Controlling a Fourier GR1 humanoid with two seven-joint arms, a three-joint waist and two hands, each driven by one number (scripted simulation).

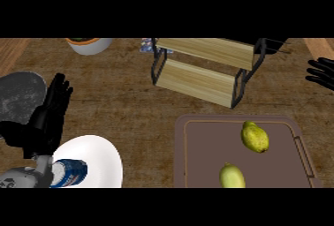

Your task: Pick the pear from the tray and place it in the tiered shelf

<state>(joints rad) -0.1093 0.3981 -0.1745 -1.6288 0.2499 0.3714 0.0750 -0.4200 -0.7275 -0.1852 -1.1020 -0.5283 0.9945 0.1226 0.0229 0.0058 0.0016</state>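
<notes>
A brown tray [195,150] lies at the lower right of the counter. Two yellow-green, pear-shaped fruits rest on it: one pear [254,137] toward the tray's far right, and a second fruit [231,176] nearer me, partly cut off by the lower edge. The tiered shelf [202,66], with wooden boards in a black frame, stands behind the tray at the top centre. My left hand [46,117] rests open at the left, fingers up, far from the tray. My right hand [321,73] shows only at the right edge beside the shelf, fingers relaxed, holding nothing.
A white plate [98,154] sits at the lower left under my left forearm. A grey round slab [16,99] lies at the left edge. A white pot [88,45] stands at the back left, and a small blue patterned item [146,45] sits behind the shelf.
</notes>
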